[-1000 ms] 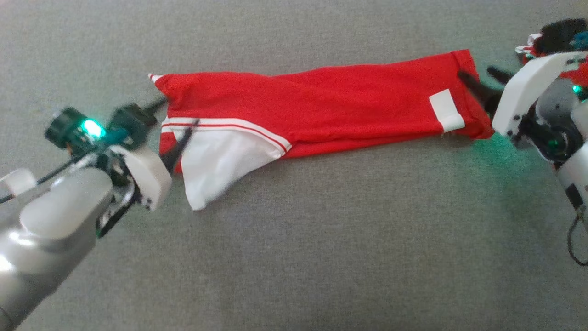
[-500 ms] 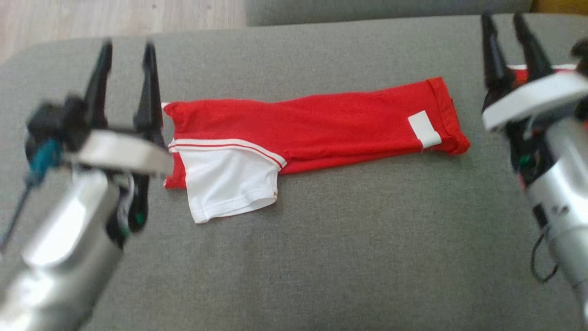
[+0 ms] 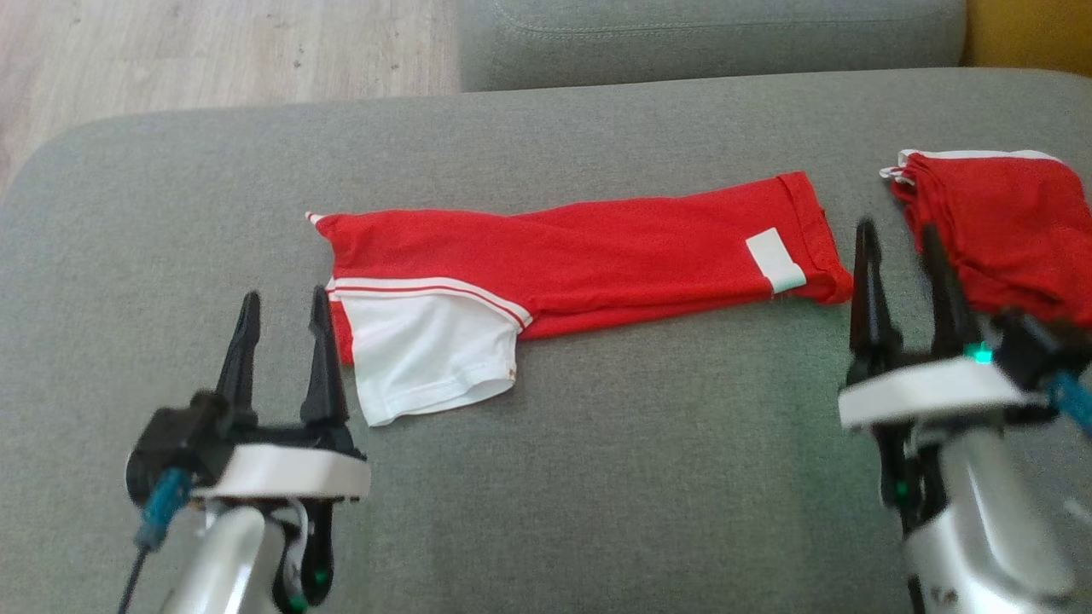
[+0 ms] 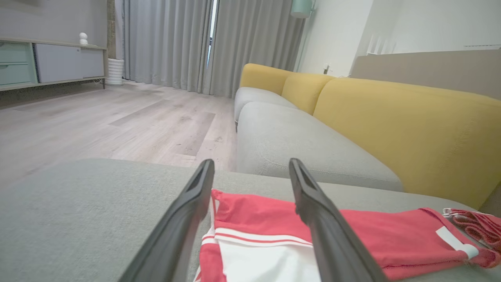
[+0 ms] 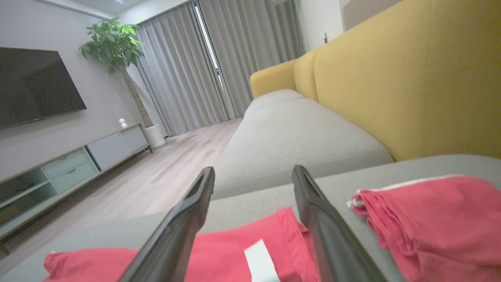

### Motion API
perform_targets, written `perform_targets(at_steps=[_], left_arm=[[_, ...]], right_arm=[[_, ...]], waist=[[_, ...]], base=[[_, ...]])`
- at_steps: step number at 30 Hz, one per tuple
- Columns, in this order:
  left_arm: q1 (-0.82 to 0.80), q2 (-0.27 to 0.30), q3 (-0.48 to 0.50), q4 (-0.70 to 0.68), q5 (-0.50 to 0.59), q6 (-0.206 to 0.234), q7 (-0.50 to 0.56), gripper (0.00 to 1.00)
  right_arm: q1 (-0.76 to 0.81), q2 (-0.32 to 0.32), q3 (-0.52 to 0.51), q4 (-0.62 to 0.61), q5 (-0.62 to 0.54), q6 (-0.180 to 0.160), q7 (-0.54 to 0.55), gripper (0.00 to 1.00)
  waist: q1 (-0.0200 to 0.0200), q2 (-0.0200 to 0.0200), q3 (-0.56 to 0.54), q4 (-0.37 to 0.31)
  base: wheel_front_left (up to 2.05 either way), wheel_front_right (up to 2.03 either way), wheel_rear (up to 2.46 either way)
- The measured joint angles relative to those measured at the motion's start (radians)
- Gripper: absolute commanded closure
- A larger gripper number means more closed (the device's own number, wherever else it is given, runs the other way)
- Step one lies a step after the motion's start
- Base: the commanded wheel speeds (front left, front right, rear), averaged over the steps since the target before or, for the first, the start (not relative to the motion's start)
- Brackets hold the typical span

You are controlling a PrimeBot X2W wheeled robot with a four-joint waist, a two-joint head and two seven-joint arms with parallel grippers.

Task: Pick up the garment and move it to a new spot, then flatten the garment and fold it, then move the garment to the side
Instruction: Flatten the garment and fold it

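Garment (image 3: 589, 256): red shirt folded into a long strip, lying flat on the grey seat cushion (image 3: 597, 477); long axis runs left-right across the robot's front, white sleeve (image 3: 426, 358) end to the left, hem end with the white patch (image 3: 775, 260) to the right.

Left gripper (image 3: 285, 297): jaws spread wide, nothing between them; it sits on the near side of the sleeve end, just beside it, fingers pointing away from the robot.

Right gripper (image 3: 897, 228): equally wide and empty; near the hem end, between it and a second red pile (image 3: 1007, 230).

Judgement: each arm is nearer its own end, so an end-to-end fold could start from either.

Head view gives the strip's full length; left wrist view shows the sleeve low between the fingers; right wrist view shows hem and pile lying apart, though the height of either gripper above the cushion is hard to tell.
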Motion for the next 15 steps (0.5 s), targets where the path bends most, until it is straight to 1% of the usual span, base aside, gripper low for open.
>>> perform_targets(at_steps=[1,3,7,10,12,15], left_arm=[[0.017,-0.019,0.026,-0.001,0.027,-0.007,0.0,0.0],[0.044,-0.053,0.064,0.003,0.067,-0.036,0.0,0.0],[0.056,-0.112,0.119,0.021,0.135,-0.089,0.0,0.0],[0.052,-0.133,0.15,0.027,0.169,-0.132,0.0,0.0],[0.045,-0.142,0.156,0.039,0.186,-0.155,0.0,0.0],[0.015,-0.154,0.164,0.052,0.21,-0.182,0.0,0.0]], right_arm=[[0.029,0.009,-0.012,-0.005,-0.015,0.0,0.0,0.0],[0.069,0.016,-0.027,-0.006,-0.043,0.0,0.0,0.0],[0.084,0.021,-0.056,-0.008,-0.049,0.0,0.0,0.0],[0.079,0.024,-0.061,0.002,-0.049,0.0,0.0,0.0],[0.056,0.028,-0.079,0.036,-0.055,0.0,0.004,0.0],[-0.023,0.028,-0.126,0.104,-0.066,0.0,0.038,0.0]], waist=[[0.0001,0.0,-0.001,0.002],[0.0001,0.0,-0.001,0.007],[0.0001,0.0,0.009,0.022],[0.0002,0.0,0.027,0.035],[0.0002,0.0,0.045,0.042],[0.0003,0.0,0.08,0.054]], base=[[0.0,0.0,0.0],[0.0,0.0,0.0],[0.0,0.0,0.0],[0.0,0.0,0.0],[0.0,0.0,0.0],[0.0,0.0,0.0]])
